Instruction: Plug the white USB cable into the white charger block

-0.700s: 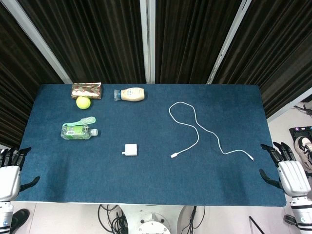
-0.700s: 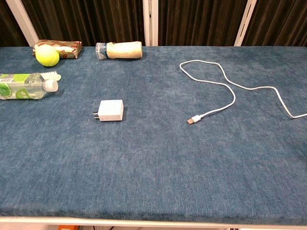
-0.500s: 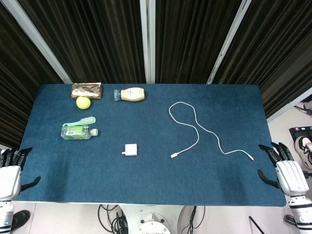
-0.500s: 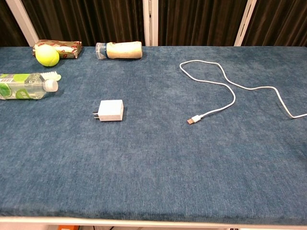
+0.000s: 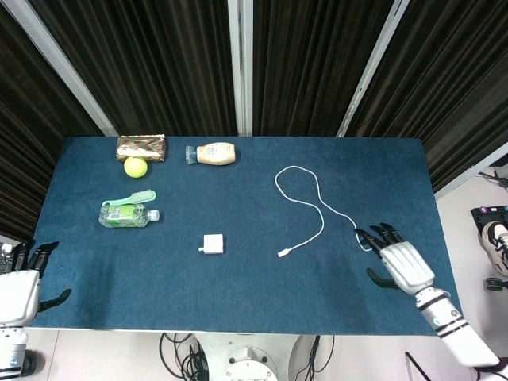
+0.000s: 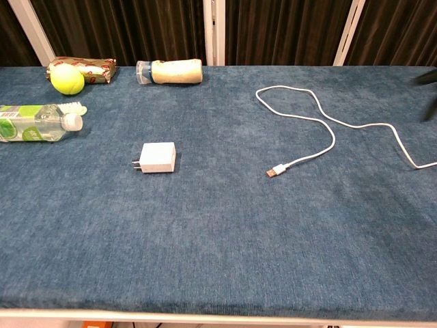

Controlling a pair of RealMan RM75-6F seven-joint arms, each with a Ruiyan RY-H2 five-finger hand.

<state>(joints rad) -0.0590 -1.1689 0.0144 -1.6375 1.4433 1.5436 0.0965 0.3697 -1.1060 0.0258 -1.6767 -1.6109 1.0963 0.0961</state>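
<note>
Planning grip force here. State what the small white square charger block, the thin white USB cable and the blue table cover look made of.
Small white square charger block: probably hard plastic; smooth flat faces, crisp edges.
Thin white USB cable: likely flexible rubbery sheath; lies in loose curves.
Blue table cover: fabric, seemingly felt or carpet; matte, mottled nap.
</note>
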